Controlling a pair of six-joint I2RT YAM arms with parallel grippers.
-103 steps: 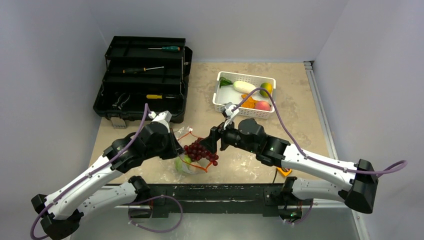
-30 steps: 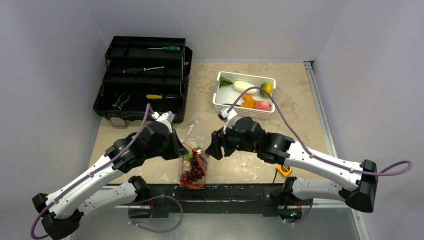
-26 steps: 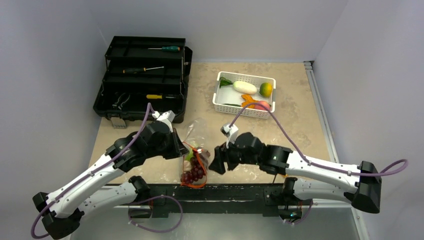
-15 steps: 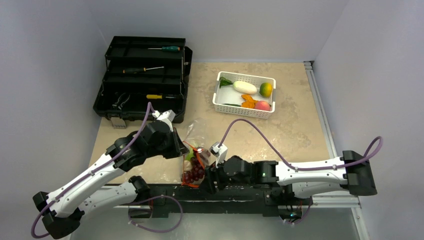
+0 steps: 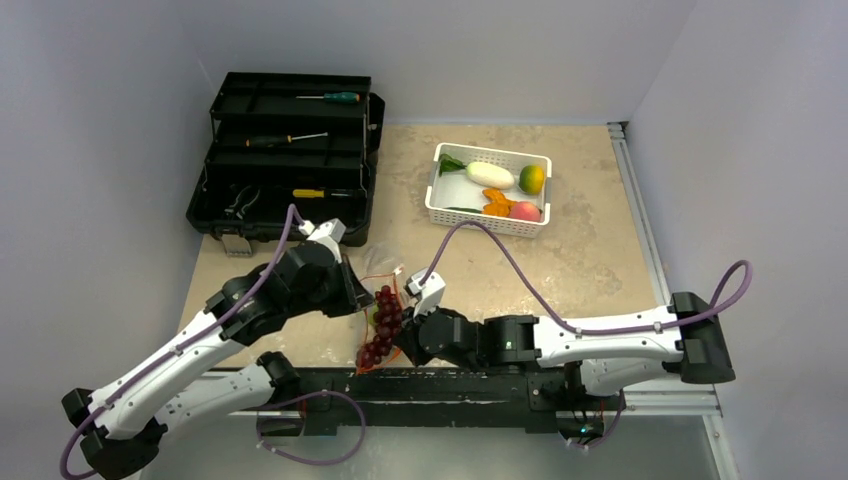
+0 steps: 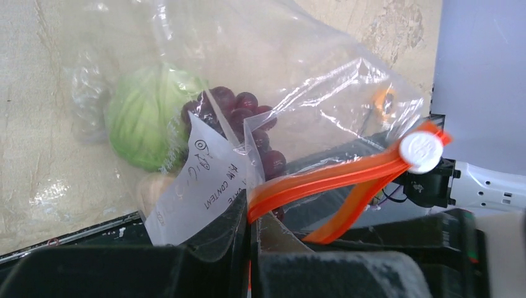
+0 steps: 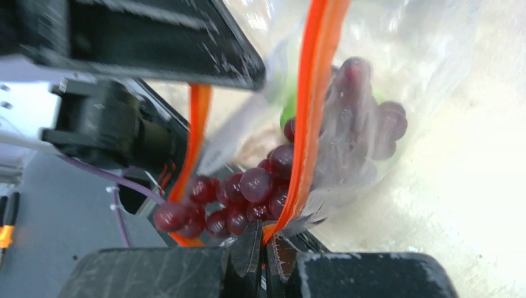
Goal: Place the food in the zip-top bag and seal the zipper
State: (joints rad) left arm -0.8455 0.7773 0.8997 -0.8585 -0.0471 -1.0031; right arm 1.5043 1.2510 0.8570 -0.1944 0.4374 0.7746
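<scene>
The zip-top bag [image 6: 298,56] is at the lower centre of the top view, at the counter's [image 5: 560,270] near edge, between the two arms. The left hand [image 6: 249,214] is clamped partway along the zipper [image 6: 335,177], and the right hand [image 7: 265,239] is pinched shut on it nearer the slider [image 6: 421,153]. Grapes [image 7: 248,186] crowd the mouth (the cabbage [image 6: 139,124] sits deeper). I'd draw the strip taut and settle them inside before zipping.

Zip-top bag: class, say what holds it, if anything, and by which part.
The bag is held by its orange-red zipper strip: the left gripper pinches one stretch of it, the right gripper another, both shut.
</scene>
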